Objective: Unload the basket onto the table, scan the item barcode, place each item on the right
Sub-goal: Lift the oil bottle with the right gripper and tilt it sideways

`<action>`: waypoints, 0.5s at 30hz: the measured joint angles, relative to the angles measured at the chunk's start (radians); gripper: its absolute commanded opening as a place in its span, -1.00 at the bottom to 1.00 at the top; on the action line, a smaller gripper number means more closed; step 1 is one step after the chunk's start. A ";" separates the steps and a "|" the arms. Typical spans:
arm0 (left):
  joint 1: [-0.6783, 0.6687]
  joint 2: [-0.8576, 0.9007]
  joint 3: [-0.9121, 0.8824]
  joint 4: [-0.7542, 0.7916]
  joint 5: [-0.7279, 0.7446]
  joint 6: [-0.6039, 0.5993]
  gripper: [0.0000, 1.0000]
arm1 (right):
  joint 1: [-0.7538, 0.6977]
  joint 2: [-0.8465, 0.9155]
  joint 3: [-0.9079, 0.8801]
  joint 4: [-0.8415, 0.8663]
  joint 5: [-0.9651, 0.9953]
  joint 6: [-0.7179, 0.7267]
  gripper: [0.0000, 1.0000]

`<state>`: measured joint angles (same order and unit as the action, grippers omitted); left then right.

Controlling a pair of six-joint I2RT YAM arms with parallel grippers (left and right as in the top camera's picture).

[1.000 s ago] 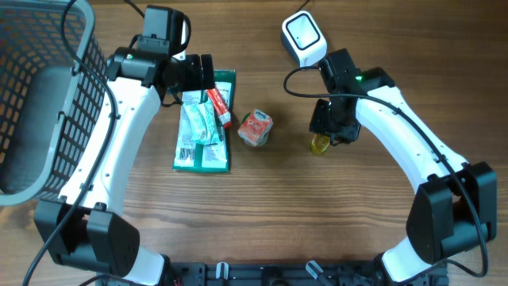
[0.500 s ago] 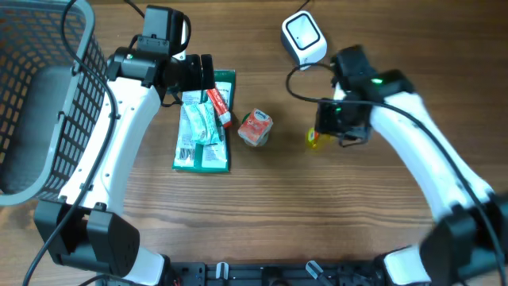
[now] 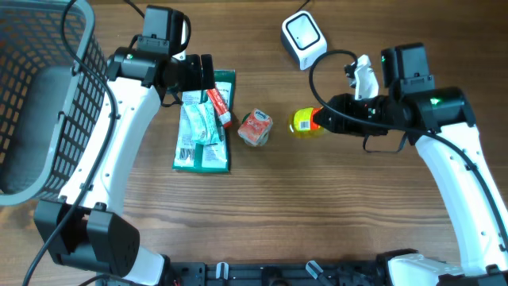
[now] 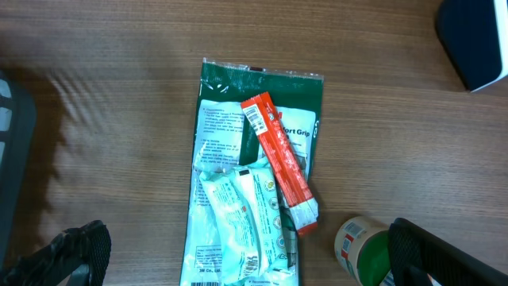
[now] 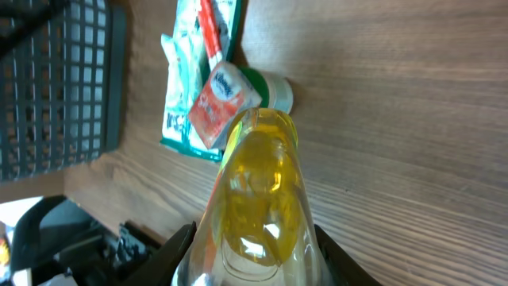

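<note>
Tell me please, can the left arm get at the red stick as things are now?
Probably yes. The left gripper is open above the red stick, which lies on top of the green packet with nothing covering it. The right gripper, holding the bottle, is well clear.

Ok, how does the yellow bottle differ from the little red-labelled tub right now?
The yellow bottle is held sideways in the right gripper; the red-labelled tub sits free on the table. The bottle is translucent, the tub opaque. Both are small containers.
</note>
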<state>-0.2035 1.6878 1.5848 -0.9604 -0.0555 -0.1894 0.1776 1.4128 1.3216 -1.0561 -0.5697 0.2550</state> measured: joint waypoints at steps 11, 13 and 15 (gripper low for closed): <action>0.000 0.000 0.000 0.000 0.000 0.000 1.00 | 0.000 0.000 -0.156 0.146 -0.134 -0.027 -0.64; 0.000 0.000 0.000 0.000 0.000 0.000 1.00 | 0.000 0.000 -0.156 0.156 -0.171 -0.044 -0.65; 0.000 0.000 0.000 0.000 0.000 0.000 1.00 | 0.000 0.000 -0.156 0.156 -0.201 -0.065 -0.65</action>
<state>-0.2035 1.6878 1.5848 -0.9604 -0.0559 -0.1894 0.1776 1.4128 1.1656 -0.9001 -0.7712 0.1902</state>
